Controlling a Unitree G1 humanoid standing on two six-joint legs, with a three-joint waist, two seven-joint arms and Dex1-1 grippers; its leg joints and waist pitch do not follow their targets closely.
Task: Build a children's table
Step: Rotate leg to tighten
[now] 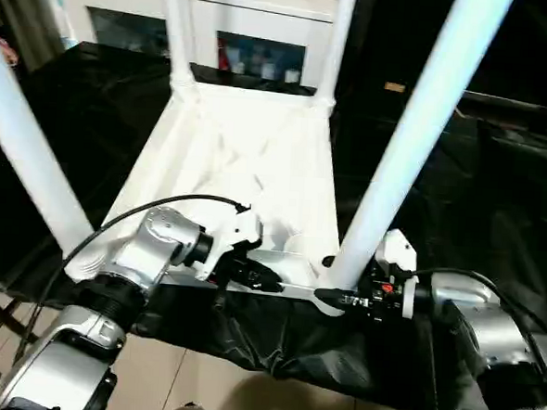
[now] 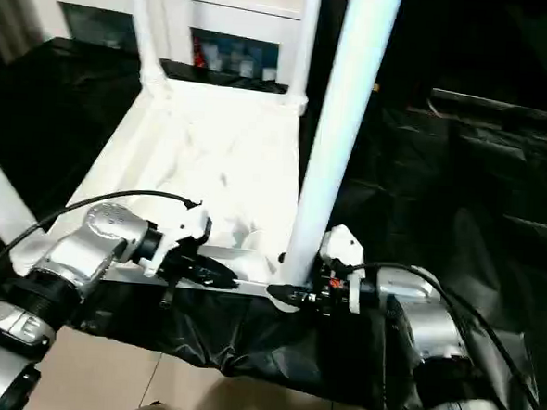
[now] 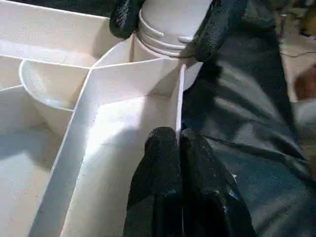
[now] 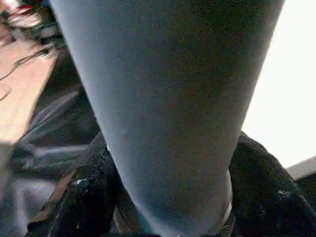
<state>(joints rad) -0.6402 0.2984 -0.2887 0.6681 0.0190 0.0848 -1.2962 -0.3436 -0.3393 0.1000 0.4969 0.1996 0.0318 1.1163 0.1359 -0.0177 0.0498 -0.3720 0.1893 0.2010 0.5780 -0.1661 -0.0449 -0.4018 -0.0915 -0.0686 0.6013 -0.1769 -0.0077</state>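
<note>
The white table top lies upside down on a black cloth, its ribbed underside facing up. Four white legs stand in the corner sockets: near right, near left, far left, far right. My left gripper is shut on the top's near rim; in the left wrist view its fingers pinch that thin wall. My right gripper is shut around the base of the near right leg, one finger on each side, just above the socket.
A white cabinet with glass doors stands behind the work surface. Black cloth covers the surface and hangs over its front edge. Tiled floor shows below, between my forearms.
</note>
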